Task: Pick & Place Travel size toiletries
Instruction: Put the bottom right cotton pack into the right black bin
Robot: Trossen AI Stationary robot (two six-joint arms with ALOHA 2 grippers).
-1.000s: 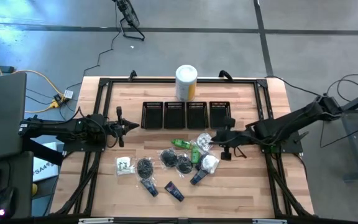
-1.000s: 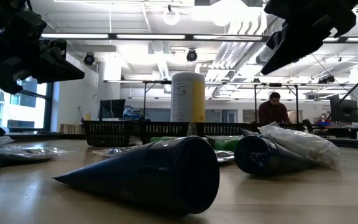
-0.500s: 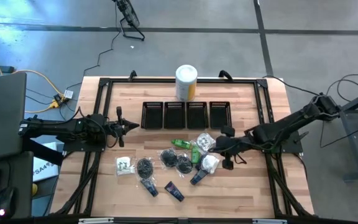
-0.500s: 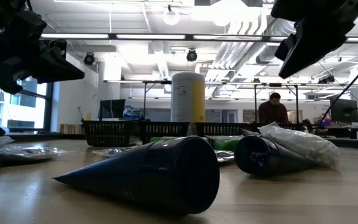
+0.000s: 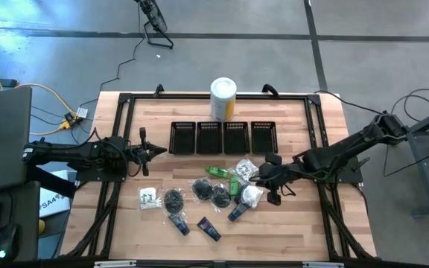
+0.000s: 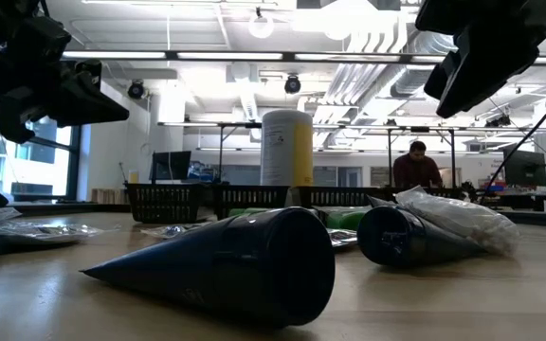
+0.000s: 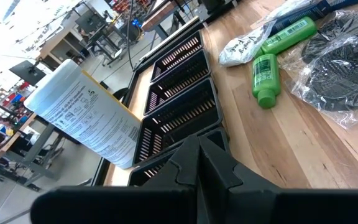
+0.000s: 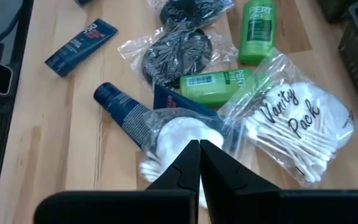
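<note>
The travel size toiletries (image 5: 211, 195) lie scattered on the near half of the wooden desk (image 5: 289, 231), in front of a row of four black mesh bins (image 5: 223, 138). At the right end of the cluster sits a clear bag of cotton swabs printed "Vanity Pack" (image 8: 294, 134), with two bright green bottles (image 8: 255, 28) beside it; one green bottle lies across the edge of the bag. A dark blue tube (image 8: 122, 109) lies at an angle with a small bag of white cotton pads (image 8: 182, 140) resting over its wide end. Black round bundles in clear bags (image 8: 178, 53) lie next to the green bottles, and another small dark blue tube (image 8: 81, 42) lies apart from them. Farther left on the desk are a white sachet (image 5: 148, 198) and one more blue tube near the front edge.

The right gripper (image 8: 199, 165) hangs just above the cotton pad bag, its fingers pressed together and holding nothing. The left gripper (image 7: 197, 158) waits at the left side of the desk near the leftmost bin, its fingers also pressed together and empty. A white-and-yellow canister (image 5: 223, 97) stands behind the bins. In the low view a person (image 6: 416, 168) shows in the room beyond the desk.
</note>
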